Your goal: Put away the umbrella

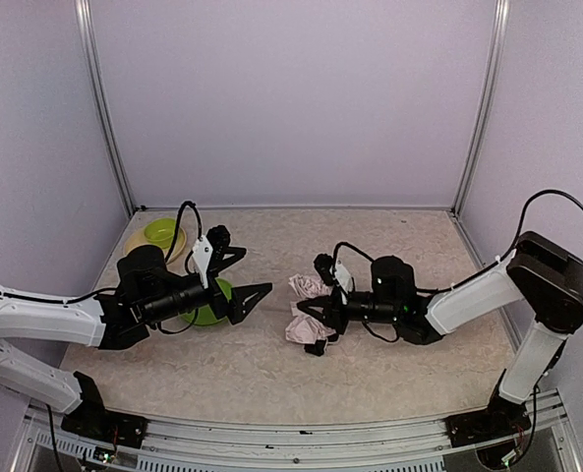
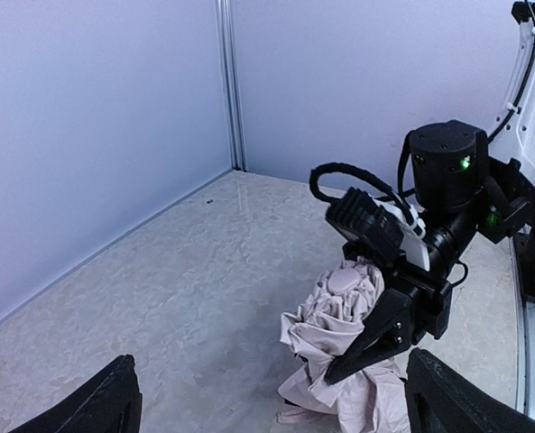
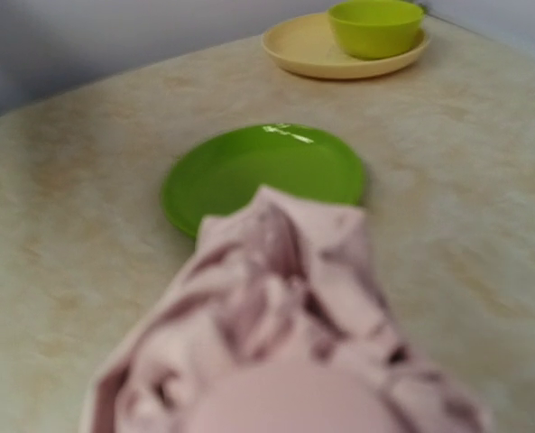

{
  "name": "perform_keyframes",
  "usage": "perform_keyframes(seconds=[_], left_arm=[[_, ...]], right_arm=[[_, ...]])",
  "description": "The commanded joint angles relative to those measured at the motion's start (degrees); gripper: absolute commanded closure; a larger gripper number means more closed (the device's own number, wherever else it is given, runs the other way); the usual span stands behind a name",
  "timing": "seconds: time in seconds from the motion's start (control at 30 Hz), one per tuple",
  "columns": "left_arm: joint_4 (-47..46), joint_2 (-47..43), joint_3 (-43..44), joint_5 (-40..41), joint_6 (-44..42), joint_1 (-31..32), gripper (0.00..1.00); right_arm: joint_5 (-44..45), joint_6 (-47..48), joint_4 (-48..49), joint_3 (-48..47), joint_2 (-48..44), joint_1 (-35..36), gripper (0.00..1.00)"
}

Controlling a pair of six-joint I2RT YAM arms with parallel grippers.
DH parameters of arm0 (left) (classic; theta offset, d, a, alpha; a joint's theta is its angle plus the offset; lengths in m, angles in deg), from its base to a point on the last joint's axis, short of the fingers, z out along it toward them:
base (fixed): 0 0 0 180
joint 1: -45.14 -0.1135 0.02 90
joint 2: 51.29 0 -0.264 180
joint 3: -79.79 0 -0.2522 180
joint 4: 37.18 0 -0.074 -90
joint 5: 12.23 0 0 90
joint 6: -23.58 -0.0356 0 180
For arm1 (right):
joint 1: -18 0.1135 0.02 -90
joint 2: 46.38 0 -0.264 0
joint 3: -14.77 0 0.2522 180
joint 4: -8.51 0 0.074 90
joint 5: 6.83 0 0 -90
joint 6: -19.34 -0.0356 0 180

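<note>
1. Clutching the umbrella (image 1: 304, 331) just right of centre on the tabletop (image 1: 389, 236), the right pincer (image 1: 311, 311) is clenched on the crumpled pink bundle in the top view. The left pincer (image 1: 250, 273) is released, with its jaws wide and nothing in them. It hangs over the green plate (image 1: 208, 315) and points at the umbrella, near it but apart. I judge the step in hand to be a one-armed handling of the fabric. No case or stand for the umbrella shows anywhere.
2. From the left wrist, pink folds bulge out between the right pincer's jaws, and a loose skirt of fabric lies on the tabletop beneath. Doing this well probably means keeping the left pincer back and clear. The right one should hold the thick bunched part, not a loose flap, which would likely slip free, until it opens to let go.
3. From the right wrist, blurred fabric fills the near foreground and hides that pincer's own fingers. Beyond it lies the green plate, and farther off a green bowl (image 3: 375, 27) sits on a cream plate (image 3: 294, 56). The left arm hangs over the green plate, so any dip could nudge it.
4. The tabletop is beige and mottled, with a faint sheen. Pale lilac walls (image 1: 291, 98) close it in on the left, right and far sides, with metal posts (image 1: 106, 108) at the far corners.
</note>
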Motion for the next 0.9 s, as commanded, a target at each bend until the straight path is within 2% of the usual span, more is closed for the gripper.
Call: perform_keyframes(seconds=[0.0, 0.1, 0.17, 0.27, 0.33, 0.4, 0.5, 0.6, 0.73, 0.87], left_arm=[[0.95, -0.97, 0.65, 1.37, -0.22, -0.32, 0.01], [4.38, -1.71, 2.08, 4.93, 1.22, -0.87, 0.01], [6.72, -2.25, 3.00, 6.08, 2.20, -1.52, 0.01], [8.68, -2.48, 3.97, 5.89, 3.82, -2.33, 0.01], [9.43, -2.24, 4.40, 5.86, 4.27, -2.51, 0.01], [9.85, -1.96, 4.56, 5.99, 4.74, -2.60, 0.01], [10.69, -1.84, 4.66, 5.89, 5.21, -2.75, 0.01], [11.19, -2.47, 4.34, 6.24, 5.03, -2.97, 0.01], [11.30, -2.46, 4.02, 6.64, 4.42, -3.15, 0.01], [11.72, -1.28, 4.35, 6.74, 4.51, -3.15, 0.01]], right_arm=[[-14.49, -8.01, -21.69, -11.96, -3.68, -3.07, 0.86], [-17.59, -13.36, -35.36, -19.33, -2.39, -3.54, 0.82], [-19.80, -19.05, -38.24, -21.57, -0.92, -4.44, 0.81], [-27.87, -31.82, -27.87, -18.91, 2.33, -6.51, 0.76], [-29.91, -36.38, -24.22, -18.88, 5.69, -8.06, 0.73], [-30.11, -35.76, -25.94, -20.91, 9.35, -9.05, 0.70], [-27.64, -33.45, -30.68, -23.49, 13.26, -10.59, 0.49], [-21.75, -31.11, -34.73, -23.72, 14.31, -12.08, 0.36], [-13.50, -26.34, -43.12, -25.53, 13.44, -12.56, 0.34], [-6.32, -22.23, -50.13, -27.84, 10.57, -12.41, 0.27]])
